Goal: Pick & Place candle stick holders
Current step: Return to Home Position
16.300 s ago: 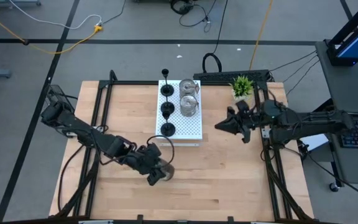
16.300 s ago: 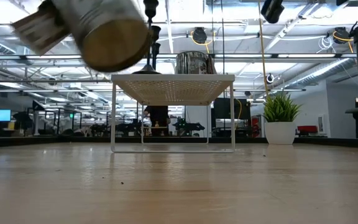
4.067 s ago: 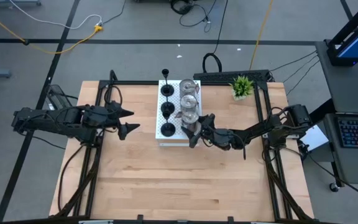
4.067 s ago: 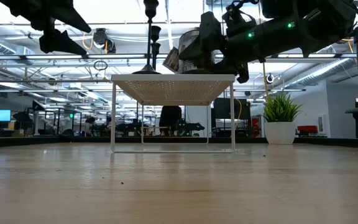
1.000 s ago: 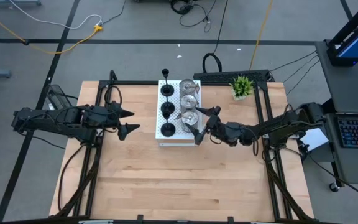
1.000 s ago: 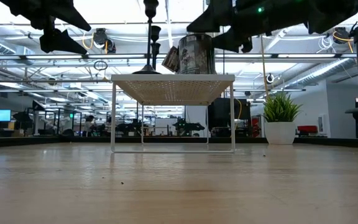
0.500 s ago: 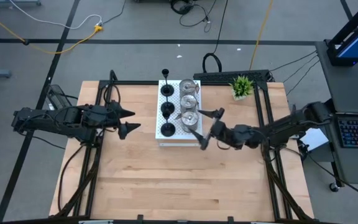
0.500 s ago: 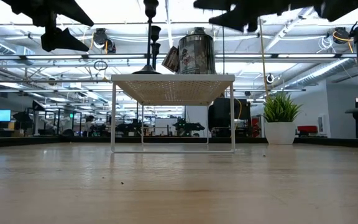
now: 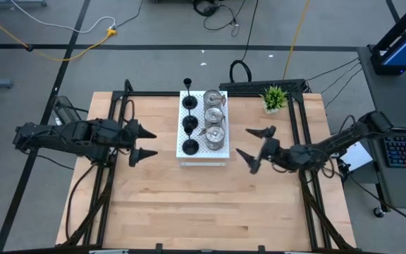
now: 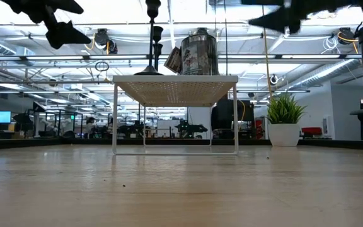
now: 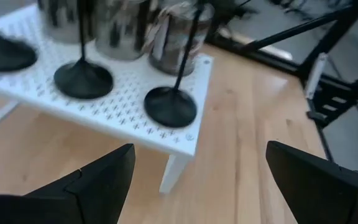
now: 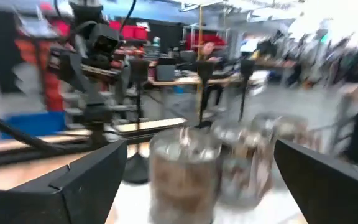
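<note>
Left gripper [image 9: 145,143]: hung over the wooden table [image 9: 189,212], well to the left of the white perforated shelf board [image 9: 203,155], tips pointing toward it. Fingers [image 11: 98,177] spread wide apart, nothing between them, touching nothing.

Shelf board: carried all six holders in two columns. The left column was three black candle stick holders with round bases and thin upright stems [image 9: 189,124]. Directly right of it stood a column of three squat shiny silver candle stick holders [image 9: 214,116], close together and in line. All stood upright.

In the left wrist view, the black bases were clear but the silver holders were cut off by the frame edge. The low view showed one silver holder and the black stems on the board; the others stood behind and were hidden.

Right gripper [image 9: 244,141]: in the air just right of the shelf board, level with the nearest silver holder, apart from it. Fingers [image 12: 86,177] stood wide open, empty. The right wrist view was smeared, so the silver holders showed only as rough shapes. In the low view both grippers were cropped at the upper edge.

A small green potted plant [image 9: 274,97] stood at the back, to the right of the shelf board.
</note>
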`<state>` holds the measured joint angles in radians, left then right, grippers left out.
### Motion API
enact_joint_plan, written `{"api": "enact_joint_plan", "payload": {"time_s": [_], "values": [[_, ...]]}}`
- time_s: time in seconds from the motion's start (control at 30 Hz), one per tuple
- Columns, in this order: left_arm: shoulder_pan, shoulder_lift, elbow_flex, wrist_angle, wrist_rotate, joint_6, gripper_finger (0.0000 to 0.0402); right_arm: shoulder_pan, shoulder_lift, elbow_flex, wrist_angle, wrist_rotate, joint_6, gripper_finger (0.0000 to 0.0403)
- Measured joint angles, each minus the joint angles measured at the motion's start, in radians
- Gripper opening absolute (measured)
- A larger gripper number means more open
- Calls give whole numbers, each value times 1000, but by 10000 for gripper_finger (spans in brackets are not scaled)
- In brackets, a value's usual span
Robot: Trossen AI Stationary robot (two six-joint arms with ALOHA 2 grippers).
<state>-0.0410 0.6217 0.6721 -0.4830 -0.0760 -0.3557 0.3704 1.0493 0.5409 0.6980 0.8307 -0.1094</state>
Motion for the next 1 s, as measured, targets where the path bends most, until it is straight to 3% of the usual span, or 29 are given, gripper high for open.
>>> {"api": "enact_joint_plan", "payload": {"time_s": [0.13, 0.23, 0.3, 0.5, 0.73, 1.0], "values": [[0, -53, -95, 140, 61, 51, 365, 31, -125, -151, -2, -113, 209, 400], [0, -95, -195, 261, 84, 46, 365, 58, -223, -246, -4, -232, 289, 400], [1, -125, -242, 308, 82, 42, 365, 81, -283, -279, -5, -252, 303, 400], [3, -251, -291, 330, 59, 100, 365, 106, -436, -293, -203, -172, 280, 400], [3, -422, -346, 285, 57, 137, 365, 106, -578, -293, -375, -232, 308, 400], [3, -529, -449, 302, 48, 92, 365, 87, -587, -293, -376, -205, 358, 400]]}}
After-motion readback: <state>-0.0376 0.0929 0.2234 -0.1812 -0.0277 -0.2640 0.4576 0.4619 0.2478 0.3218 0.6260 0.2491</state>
